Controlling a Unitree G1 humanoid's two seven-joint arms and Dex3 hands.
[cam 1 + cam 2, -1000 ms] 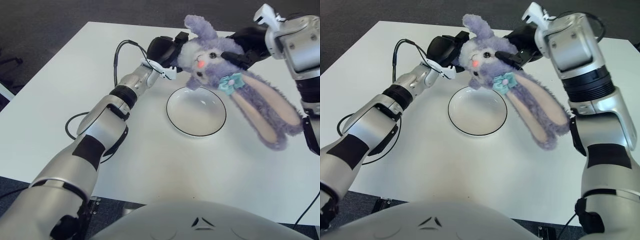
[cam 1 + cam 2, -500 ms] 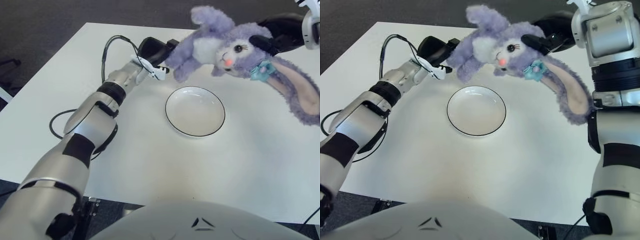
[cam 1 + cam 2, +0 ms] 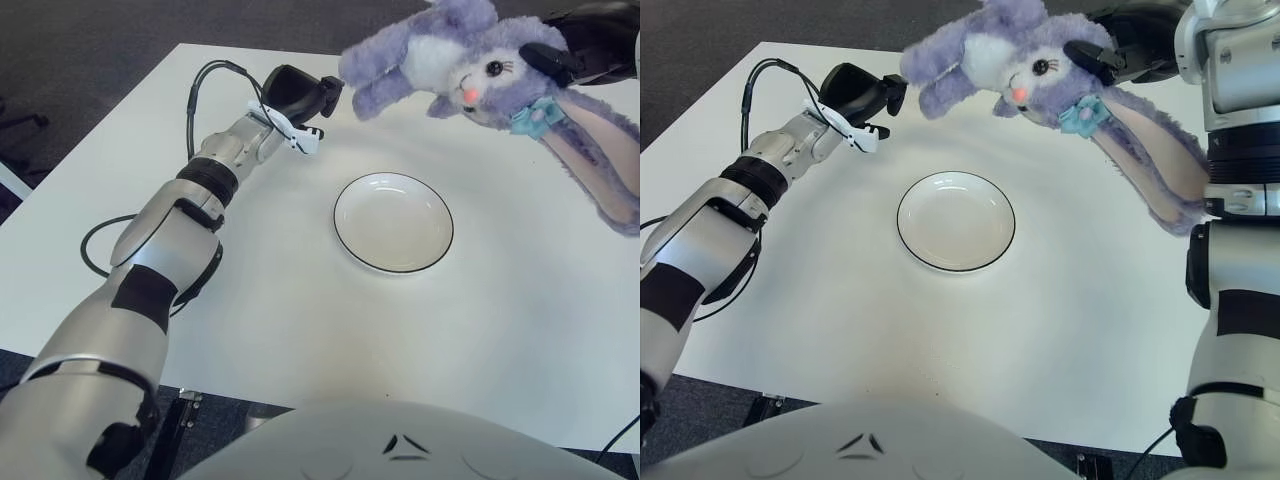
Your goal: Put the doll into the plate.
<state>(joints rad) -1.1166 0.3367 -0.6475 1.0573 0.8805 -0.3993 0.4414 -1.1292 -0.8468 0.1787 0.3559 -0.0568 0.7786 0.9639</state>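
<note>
My white table [image 3: 300, 300] spreads out in front of me, and dark grey carpet [image 3: 90, 60] borders it at the far side and the left, showing again below its near edge

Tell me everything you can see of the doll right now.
The doll is a purple plush rabbit with a white belly, pink nose, long pink-lined ears and a teal bow at their base. It hangs in the air, tipped sideways, ears drooping right, above and behind the plate. The right hand grips its head; the left hand shows apart, to its left.
</note>
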